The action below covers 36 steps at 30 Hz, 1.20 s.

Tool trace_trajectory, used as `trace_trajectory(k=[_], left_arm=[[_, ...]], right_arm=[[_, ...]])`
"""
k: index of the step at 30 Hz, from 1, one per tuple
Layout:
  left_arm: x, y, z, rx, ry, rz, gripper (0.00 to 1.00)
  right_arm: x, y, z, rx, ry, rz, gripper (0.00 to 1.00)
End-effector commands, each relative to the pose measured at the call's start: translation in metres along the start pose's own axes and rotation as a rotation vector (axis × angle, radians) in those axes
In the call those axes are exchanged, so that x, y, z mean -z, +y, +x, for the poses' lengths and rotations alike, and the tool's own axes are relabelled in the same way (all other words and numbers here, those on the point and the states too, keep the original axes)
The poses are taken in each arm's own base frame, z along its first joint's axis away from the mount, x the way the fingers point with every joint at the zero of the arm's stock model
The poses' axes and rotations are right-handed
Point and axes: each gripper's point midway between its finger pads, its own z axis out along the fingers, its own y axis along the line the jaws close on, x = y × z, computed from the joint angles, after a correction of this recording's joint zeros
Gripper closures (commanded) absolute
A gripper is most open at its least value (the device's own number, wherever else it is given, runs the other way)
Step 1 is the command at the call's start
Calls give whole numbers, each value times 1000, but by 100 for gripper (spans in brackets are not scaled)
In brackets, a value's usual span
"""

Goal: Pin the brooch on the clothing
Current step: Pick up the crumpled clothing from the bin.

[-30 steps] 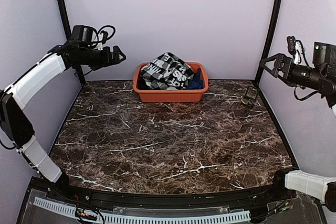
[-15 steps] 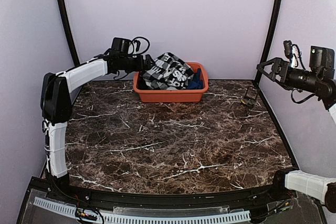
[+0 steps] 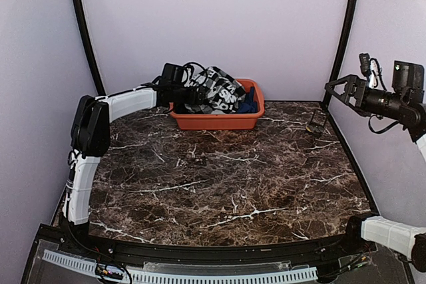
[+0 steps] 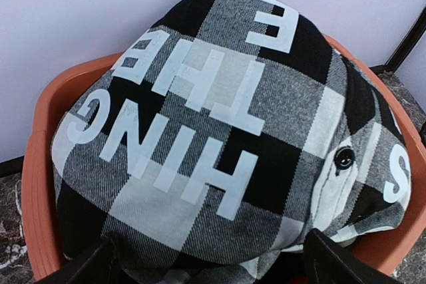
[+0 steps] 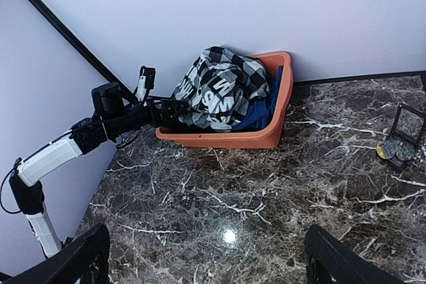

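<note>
Top view: black-and-white buffalo-check shirt with white block letters (image 3: 213, 90) is bundled in an orange plastic basin (image 3: 216, 122) at 12 o'clock on the dark marble-pattern table (image 3: 200, 177), against the back wall. The shirt is heaped above the rim. A plain blue garment (image 3: 248, 104) is seen under it at the basin's 3 o'clock end.

Left gripper (image 3: 197, 96) is held at the basin's 9 o'clock rim and pointed at the shirt. Its fingers are spread wide and nothing is clamped. Contact with the cloth can't be told.

Right gripper (image 3: 334, 87) is held in the air at about 2 o'clock, off the table edge, jaws spread wide and empty.

A small black frame-shaped holder (image 3: 314, 123) with round metallic pieces at its foot is seen on the table at 2 o'clock, well apart from the basin.
</note>
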Motion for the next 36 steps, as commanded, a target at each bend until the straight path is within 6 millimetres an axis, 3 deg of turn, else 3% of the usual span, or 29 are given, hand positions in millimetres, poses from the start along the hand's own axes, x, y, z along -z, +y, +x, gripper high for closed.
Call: trace_trajectory(k=[1, 4, 7, 11, 12, 14, 18, 25, 29, 36], left_arm=[[-6, 4, -15, -10, -46, -28, 6], [-16, 5, -10, -9, -39, -32, 10], [-23, 3, -7, -12, -36, -19, 26], [-26, -1, -8, 0, -40, 4, 70], [-26, -2, -10, 10, -46, 8, 87], [-24, -5, -17, 24, -59, 22, 98], [-7, -17, -50, 53, -128, 80, 99], [66, -53, -138, 125, -340, 273, 99], [102, -74, -164, 125, -395, 344, 99], [179, -133, -206, 81, -523, 495, 99]], right_arm=[[1, 5, -3, 2, -21, -25, 1], [1, 6, -2, -2, -21, -28, 1], [1, 5, 0, -7, -20, -27, 1], [1, 2, 2, -9, -22, -19, 1], [1, 2, 2, -10, -21, -18, 1], [0, 1, 3, -10, -22, -17, 1], [-2, 0, 4, -15, -20, -19, 1], [-7, -2, 5, -20, -23, -32, 2], [-8, 5, 3, -3, -30, -74, 1], [-10, 26, -5, 82, -64, -212, 1]])
